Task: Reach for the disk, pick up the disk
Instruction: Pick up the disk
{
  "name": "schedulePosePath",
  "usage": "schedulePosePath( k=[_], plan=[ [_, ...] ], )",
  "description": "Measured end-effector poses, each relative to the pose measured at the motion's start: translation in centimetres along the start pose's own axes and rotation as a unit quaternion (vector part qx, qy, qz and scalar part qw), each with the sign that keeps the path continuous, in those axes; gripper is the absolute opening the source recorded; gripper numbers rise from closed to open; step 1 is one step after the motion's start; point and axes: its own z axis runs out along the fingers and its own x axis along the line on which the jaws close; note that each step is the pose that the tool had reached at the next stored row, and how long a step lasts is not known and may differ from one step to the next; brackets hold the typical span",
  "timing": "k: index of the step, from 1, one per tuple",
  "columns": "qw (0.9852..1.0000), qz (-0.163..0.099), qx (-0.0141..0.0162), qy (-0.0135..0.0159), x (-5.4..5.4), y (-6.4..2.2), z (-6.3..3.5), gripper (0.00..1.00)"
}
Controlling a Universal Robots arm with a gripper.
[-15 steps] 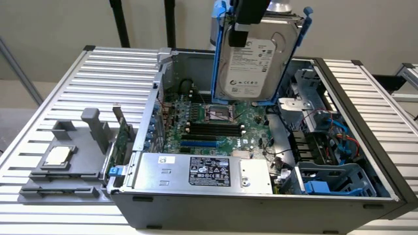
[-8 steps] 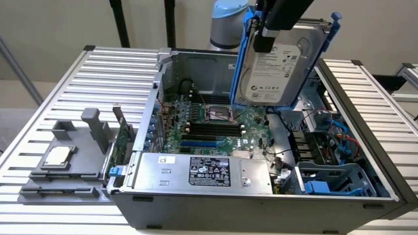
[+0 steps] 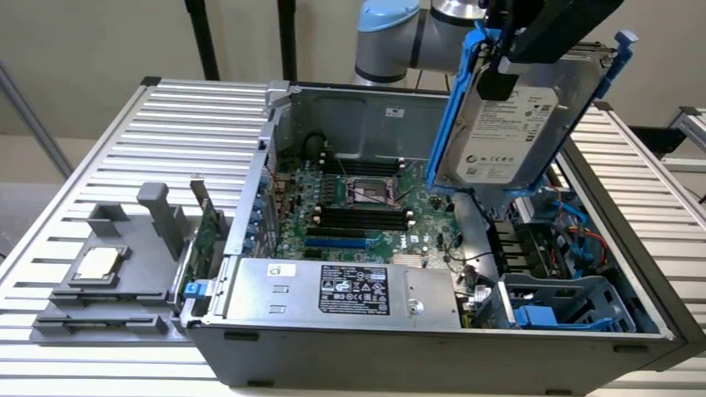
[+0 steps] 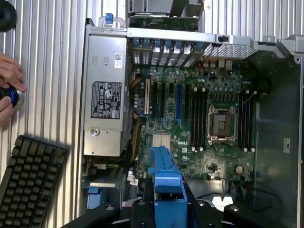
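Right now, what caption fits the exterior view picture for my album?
The gripper holds the disk in its blue frame, lifted above the open computer case.

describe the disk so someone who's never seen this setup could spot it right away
Find the open computer case on the slatted table. Above its far right side in the exterior view, the gripper holds the disk up, tilted. It is silver-grey with a white label in a bright blue frame, unlike the black-labelled silver box inside.

Light was even and soft throughout, fairly bright. The slatted table (image 3: 132,141) glared pale at the exterior view's left. Shadow pooled deep inside the computer case (image 3: 364,116). The keyboard (image 4: 26,183) looked slightly soft.
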Motion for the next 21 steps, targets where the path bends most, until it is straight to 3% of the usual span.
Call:
schedulePosePath(
  k=[10,16,21],
  plan=[
    [1.0,0.0,0.0,0.0,1.9,-4.28,-0.18,0.33],
    [1.0,0.0,0.0,0.0001,3.4,-6.01,-0.27,0.33],
    [1.0,0.0,0.0,0.0,5.2,-6.71,-0.34,0.33]
  ],
)
